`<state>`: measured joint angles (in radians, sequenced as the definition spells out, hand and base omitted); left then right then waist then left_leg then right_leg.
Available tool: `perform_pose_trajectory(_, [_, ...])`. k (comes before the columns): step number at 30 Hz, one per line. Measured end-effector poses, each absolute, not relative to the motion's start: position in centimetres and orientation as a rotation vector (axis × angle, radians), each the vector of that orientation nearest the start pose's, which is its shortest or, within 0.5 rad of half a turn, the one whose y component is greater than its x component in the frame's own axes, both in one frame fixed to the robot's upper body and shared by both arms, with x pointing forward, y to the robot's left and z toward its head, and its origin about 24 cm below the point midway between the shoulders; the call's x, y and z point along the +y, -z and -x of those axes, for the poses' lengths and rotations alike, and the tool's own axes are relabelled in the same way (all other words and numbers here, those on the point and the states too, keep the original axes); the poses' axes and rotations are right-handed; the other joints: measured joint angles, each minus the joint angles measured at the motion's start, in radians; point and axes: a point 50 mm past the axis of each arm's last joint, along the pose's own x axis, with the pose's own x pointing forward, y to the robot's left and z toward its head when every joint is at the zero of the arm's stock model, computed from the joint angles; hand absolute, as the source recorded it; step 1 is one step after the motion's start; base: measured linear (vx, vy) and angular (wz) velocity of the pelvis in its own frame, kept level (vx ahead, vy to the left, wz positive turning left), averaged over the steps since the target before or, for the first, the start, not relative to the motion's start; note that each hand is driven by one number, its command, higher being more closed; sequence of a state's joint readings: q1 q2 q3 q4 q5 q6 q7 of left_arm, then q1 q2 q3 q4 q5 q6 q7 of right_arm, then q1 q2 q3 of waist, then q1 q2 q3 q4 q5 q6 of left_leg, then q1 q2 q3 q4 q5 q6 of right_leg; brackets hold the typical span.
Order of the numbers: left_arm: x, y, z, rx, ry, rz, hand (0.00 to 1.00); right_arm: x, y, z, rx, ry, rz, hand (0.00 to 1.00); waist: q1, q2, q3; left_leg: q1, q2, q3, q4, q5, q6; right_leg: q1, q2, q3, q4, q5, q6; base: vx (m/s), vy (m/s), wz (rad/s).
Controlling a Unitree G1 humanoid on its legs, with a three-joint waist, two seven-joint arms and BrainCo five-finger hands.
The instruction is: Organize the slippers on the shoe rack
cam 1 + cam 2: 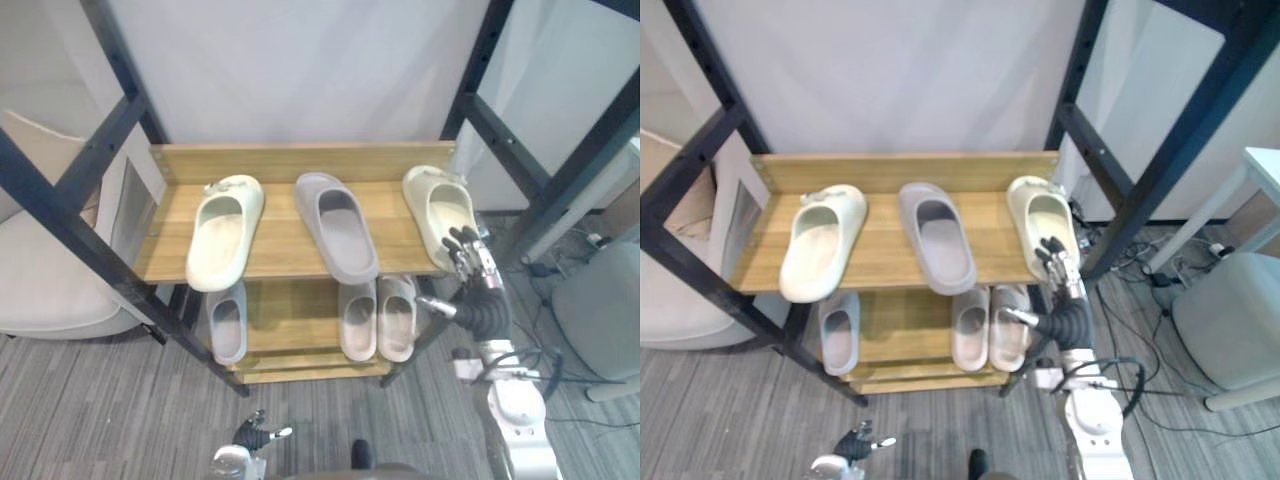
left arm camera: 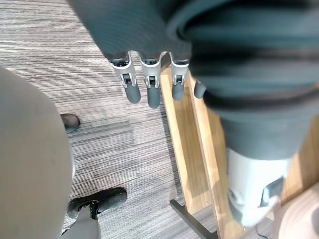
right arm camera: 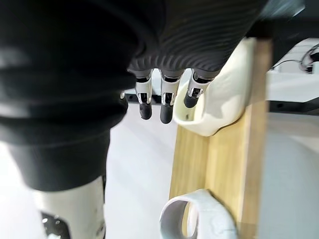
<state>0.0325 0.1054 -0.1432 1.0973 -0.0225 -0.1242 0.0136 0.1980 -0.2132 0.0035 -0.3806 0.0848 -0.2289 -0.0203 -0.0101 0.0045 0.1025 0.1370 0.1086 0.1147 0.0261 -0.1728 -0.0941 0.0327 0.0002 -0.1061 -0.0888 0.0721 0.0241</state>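
I have the right hand (image 1: 472, 258) raised to the front right corner of the three-tier wooden shoe rack with the black metal frame (image 1: 280, 240). Its fingers are straight and apart, holding nothing, just at the heel of the cream foam slipper on the right of the top shelf (image 1: 440, 210). From the right wrist view I cannot tell whether a fingertip touches the slipper's rim or merely hangs beside it. I read this as the approach to a grasp, since that slipper overhangs the front edge a little, which makes its heel the easy place to take hold. Its likely mate, the cream foam slipper on the left of the top shelf (image 1: 225, 230), lies well apart from it, with the grey foam slipper (image 1: 335, 225) between them, so the pairs look split. Another grey slipper (image 1: 227, 322) sits alone on the middle shelf, left of two pale beige slippers (image 1: 378, 318) lying side by side. The left hand (image 1: 252, 434) hangs low near the floor by the rack's foot, fingers straight and empty, out of the way.
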Motion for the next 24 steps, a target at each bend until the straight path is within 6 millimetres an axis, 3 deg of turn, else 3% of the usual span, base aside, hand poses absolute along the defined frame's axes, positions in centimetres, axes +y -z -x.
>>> perform_pose_trajectory(8, [17.4, 15.7, -11.6, 1.002, 0.052, -0.15, 0.0, -18.0, -13.7, -22.8, -0.525, -0.031, 0.161, 0.0, 0.008, -0.005, 0.001, -0.029, -0.008, -0.033, -0.006, 0.006, 0.007, -0.016, -0.009, -0.028, 0.0, -0.003, 0.005, 0.03, 0.014, 0.12])
perform_pose_trajectory(15, [17.6, 15.6, -11.7, 0.998, 0.063, -0.149, 0.0, -18.6, -13.7, -26.9, -0.472, -0.019, 0.209, 0.0, 0.019, -0.02, 0.003, -0.033, -0.018, -0.043, -0.007, 0.01, 0.014, -0.015, -0.018, -0.037, 0.0, -0.003, 0.005, 0.0, 0.009, 0.04])
perform_pose_trajectory(24, [18.0, 15.4, -12.1, 0.982, 0.061, -0.159, 0.0, -19.4, -15.0, -30.5, -0.448, 0.025, 0.261, 0.0, 0.022, -0.041, 0.013, -0.034, -0.018, -0.047, -0.009, 0.014, 0.013, -0.015, -0.019, -0.04, 0.0, -0.003, 0.005, 0.0, 0.0, 0.0])
